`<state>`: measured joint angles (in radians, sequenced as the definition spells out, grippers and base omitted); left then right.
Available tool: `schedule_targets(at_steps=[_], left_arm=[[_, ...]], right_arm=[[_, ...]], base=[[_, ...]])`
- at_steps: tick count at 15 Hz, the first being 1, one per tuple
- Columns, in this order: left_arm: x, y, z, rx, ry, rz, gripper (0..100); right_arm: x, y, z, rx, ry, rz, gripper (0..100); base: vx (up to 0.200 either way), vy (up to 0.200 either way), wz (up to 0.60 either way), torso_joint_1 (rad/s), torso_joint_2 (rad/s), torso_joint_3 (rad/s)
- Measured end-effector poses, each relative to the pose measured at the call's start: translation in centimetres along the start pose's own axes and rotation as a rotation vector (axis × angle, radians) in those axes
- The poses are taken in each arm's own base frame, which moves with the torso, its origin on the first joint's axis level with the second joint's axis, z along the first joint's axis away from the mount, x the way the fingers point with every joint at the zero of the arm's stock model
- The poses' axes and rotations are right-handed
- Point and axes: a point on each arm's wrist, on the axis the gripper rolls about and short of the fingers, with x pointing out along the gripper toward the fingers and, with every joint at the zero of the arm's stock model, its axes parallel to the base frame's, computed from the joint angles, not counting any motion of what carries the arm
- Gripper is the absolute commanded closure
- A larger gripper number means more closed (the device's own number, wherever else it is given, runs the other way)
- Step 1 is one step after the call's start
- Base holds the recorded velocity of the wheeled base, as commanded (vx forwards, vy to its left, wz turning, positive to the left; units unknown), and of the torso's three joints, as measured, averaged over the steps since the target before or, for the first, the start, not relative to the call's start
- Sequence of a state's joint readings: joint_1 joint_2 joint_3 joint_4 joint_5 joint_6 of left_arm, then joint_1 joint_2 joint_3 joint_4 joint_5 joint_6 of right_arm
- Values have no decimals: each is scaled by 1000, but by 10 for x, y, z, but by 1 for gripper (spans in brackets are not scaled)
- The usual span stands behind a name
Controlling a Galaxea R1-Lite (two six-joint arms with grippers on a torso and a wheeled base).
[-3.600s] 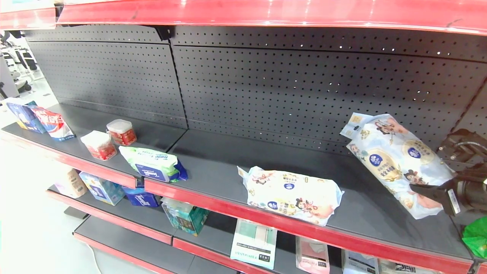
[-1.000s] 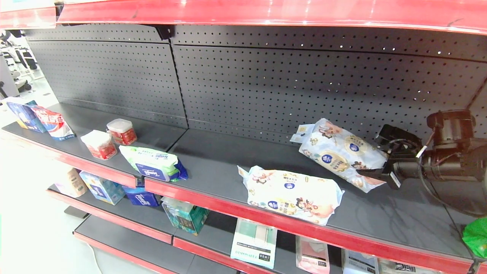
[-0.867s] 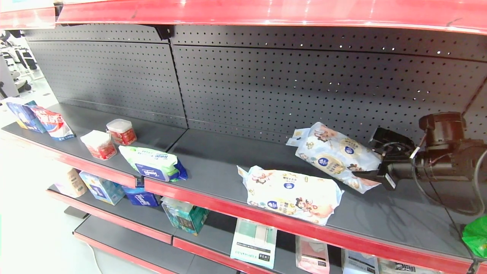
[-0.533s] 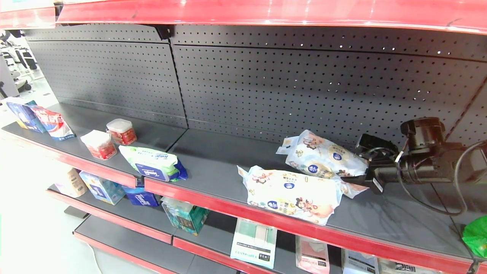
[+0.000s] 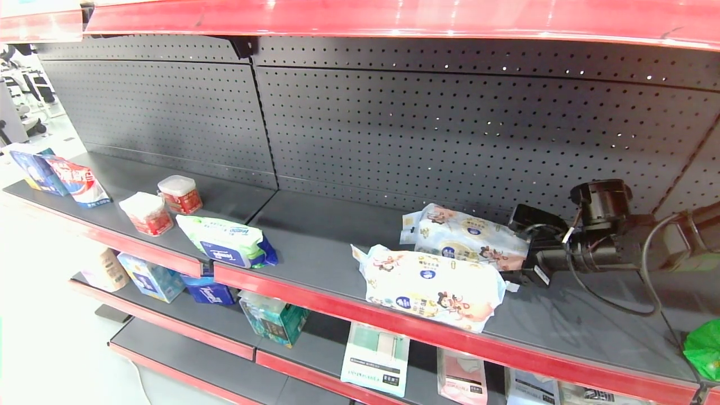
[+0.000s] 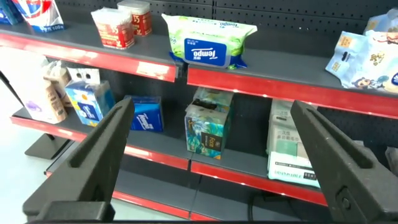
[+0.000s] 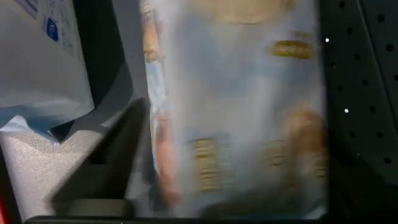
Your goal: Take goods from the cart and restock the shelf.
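The right gripper (image 5: 520, 270) is opening at one end of a white cartoon-printed soft pack (image 5: 464, 239), which apparently lies near the back edge of the red-fronted dark metal shelf (image 5: 315, 242), just behind a similar pack (image 5: 433, 287). The left gripper (image 6: 211, 109) has its fingers wide apart.

The black right arm (image 5: 619, 250) had a cylindrical joint (image 5: 601, 197), looping cable (image 5: 643, 264) and white tag (image 5: 539, 274) near the right hand (image 5: 514, 247).
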<state>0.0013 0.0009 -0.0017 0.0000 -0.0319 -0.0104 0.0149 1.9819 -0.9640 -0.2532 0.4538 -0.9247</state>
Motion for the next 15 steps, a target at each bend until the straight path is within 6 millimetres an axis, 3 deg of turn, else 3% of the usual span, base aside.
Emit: schedule_targets(at_steps=[15], left_arm=[[0,0,0,0,0,0,0]], right_arm=[[-24,-14,-10,107,112,-159,0]], base=[[0,0,0,0,0,0]])
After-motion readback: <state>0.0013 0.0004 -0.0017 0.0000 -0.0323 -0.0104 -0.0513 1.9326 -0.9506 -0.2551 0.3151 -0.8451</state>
